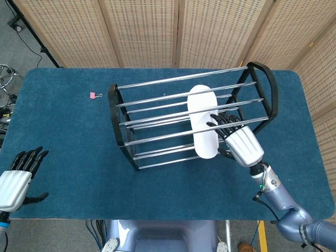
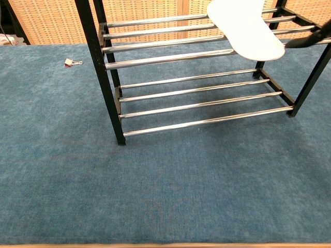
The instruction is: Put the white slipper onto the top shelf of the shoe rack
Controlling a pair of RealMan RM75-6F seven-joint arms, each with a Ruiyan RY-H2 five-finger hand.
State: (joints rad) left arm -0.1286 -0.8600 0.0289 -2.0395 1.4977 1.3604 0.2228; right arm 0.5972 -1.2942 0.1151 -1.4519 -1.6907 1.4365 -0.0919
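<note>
The white slipper [image 1: 201, 107] lies across the middle bars of the black and chrome shoe rack [image 1: 152, 97], its near end sticking out past the front bar. My right hand [image 1: 236, 137] is at the slipper's right side, with its dark fingers [image 1: 224, 121] spread over the edge, not gripping it. From the chest view I see the pale slipper [image 2: 245, 26] from above, resting on the middle bars of the rack [image 2: 170, 57]; the hand is mostly out of that frame. My left hand [image 1: 18, 176] hovers empty over the table's near left corner, fingers apart.
The rack stands in the middle of a blue carpeted table [image 1: 63, 131]. A small pink clip [image 1: 95, 95] lies on the table behind and left of the rack, also the clip [image 2: 73, 62] in the chest view. Perforated wooden panels [image 1: 142, 31] stand behind the table.
</note>
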